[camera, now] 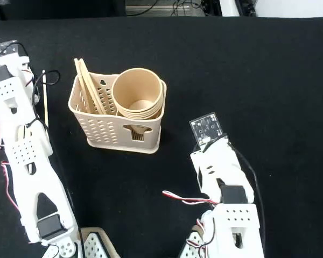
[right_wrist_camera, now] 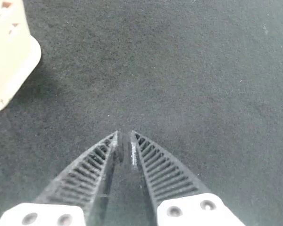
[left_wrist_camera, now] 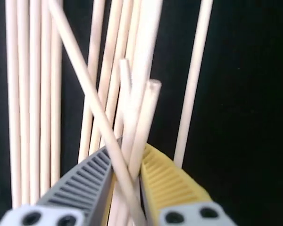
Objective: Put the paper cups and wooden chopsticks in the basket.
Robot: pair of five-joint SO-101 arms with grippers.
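Note:
A cream slotted basket (camera: 116, 129) stands on the black cloth, holding a stack of paper cups (camera: 138, 94) and a few wooden chopsticks (camera: 89, 86). In the left wrist view my left gripper (left_wrist_camera: 129, 157) is shut on a few wooden chopsticks (left_wrist_camera: 141, 122), pinched between its grey and yellow fingers. Several more chopsticks (left_wrist_camera: 33, 103) lie side by side on the cloth beyond it. My left arm (camera: 21, 145) runs along the table's left side, with one chopstick (camera: 45, 99) showing beside it. My right gripper (right_wrist_camera: 125, 141) is shut on nothing, low over bare cloth to the right of the basket (right_wrist_camera: 9, 56).
My right arm (camera: 223, 188) stands at the lower right, its wrist camera board (camera: 207, 128) near the basket's right side. Red and white wires (camera: 185, 199) trail from it. Black cloth (camera: 269, 80) covers the whole table.

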